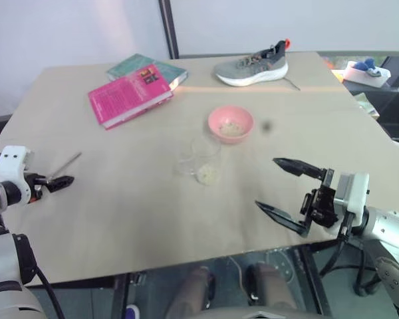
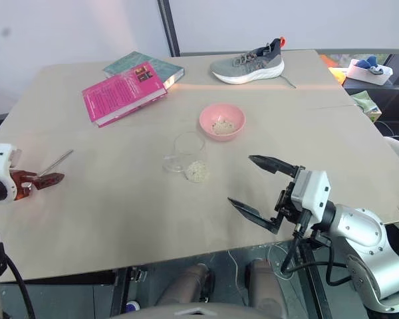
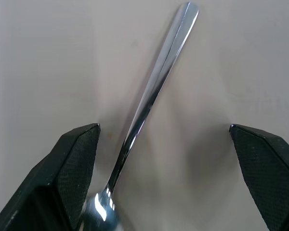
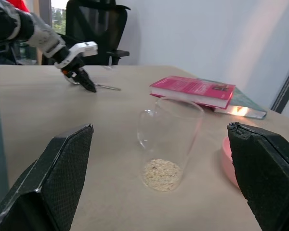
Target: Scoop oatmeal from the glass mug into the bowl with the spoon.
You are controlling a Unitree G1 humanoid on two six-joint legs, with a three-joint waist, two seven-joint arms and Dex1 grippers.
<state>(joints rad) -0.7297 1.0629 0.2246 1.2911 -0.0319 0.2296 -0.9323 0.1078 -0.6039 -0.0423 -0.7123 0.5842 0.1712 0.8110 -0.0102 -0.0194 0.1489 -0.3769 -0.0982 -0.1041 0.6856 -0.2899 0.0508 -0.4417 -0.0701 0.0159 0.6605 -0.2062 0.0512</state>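
The spoon (image 3: 154, 82) lies flat on the tan table (image 1: 133, 219) at the left. My left gripper (image 3: 164, 127) is open and low over it, fingers on either side of the handle, the spoon's bowl close to one finger. Near the table's middle the glass mug (image 1: 198, 159) stands upright with oatmeal (image 4: 162, 174) at its bottom. Just behind it sits the pink bowl (image 1: 231, 123), holding a little oatmeal. My right gripper (image 1: 266, 184) hangs open at the front right, pointing at the mug from a short way off, nothing in it.
A pink book (image 1: 128, 98) and a green book (image 1: 146, 66) lie at the back left. A grey sneaker (image 1: 253, 66) sits at the back edge. A white object (image 1: 367, 72) rests on a stand beyond the right edge. A black chair (image 4: 98, 29) stands past the table's left side.
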